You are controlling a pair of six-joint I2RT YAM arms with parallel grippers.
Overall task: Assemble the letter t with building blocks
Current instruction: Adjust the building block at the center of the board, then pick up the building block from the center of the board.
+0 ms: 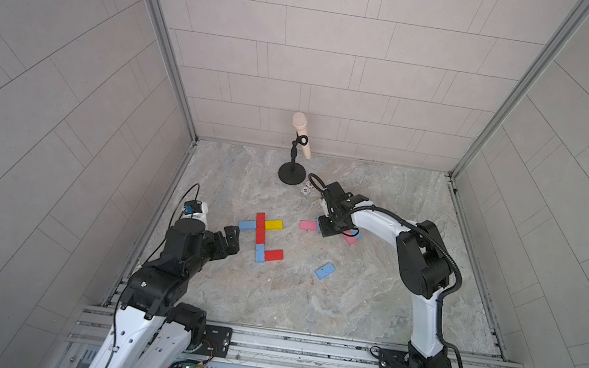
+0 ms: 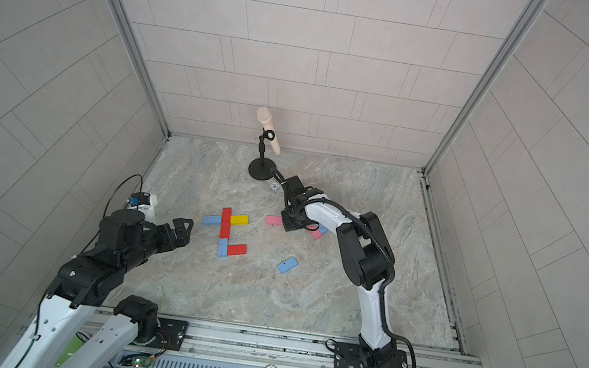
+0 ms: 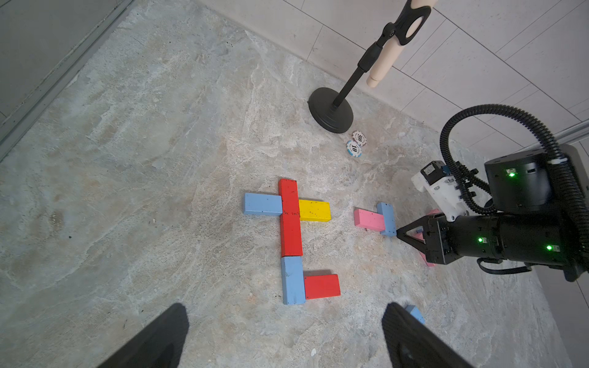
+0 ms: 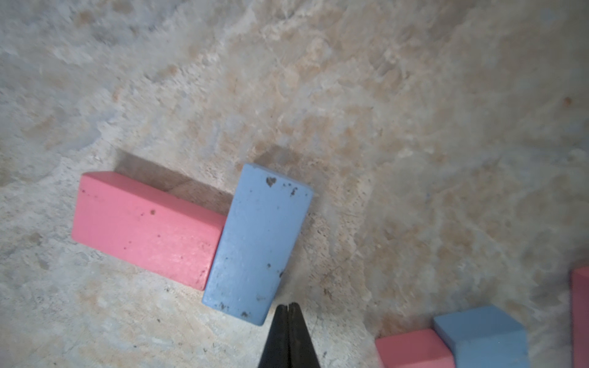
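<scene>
Building blocks lie flat on the marble floor. Two red blocks in a line [image 1: 259,227] form an upright bar with a light blue block [image 1: 246,225] on its left and a yellow block [image 1: 273,224] on its right. At the bar's near end are a light blue block [image 3: 292,280] and a red block [image 3: 321,286]. A pink block [image 4: 146,227] touches another light blue block [image 4: 258,242]. My right gripper [image 4: 289,306] is shut and empty, its tip at that blue block's corner. My left gripper [image 3: 283,310] is open and empty, raised above the floor, left of the shape.
A loose light blue block [image 1: 325,270] lies right of the shape. Pink and blue blocks [image 4: 446,344] lie under the right arm. A microphone on a black stand [image 1: 292,173] and two poker chips [image 3: 356,144] sit at the back. Walls close in three sides.
</scene>
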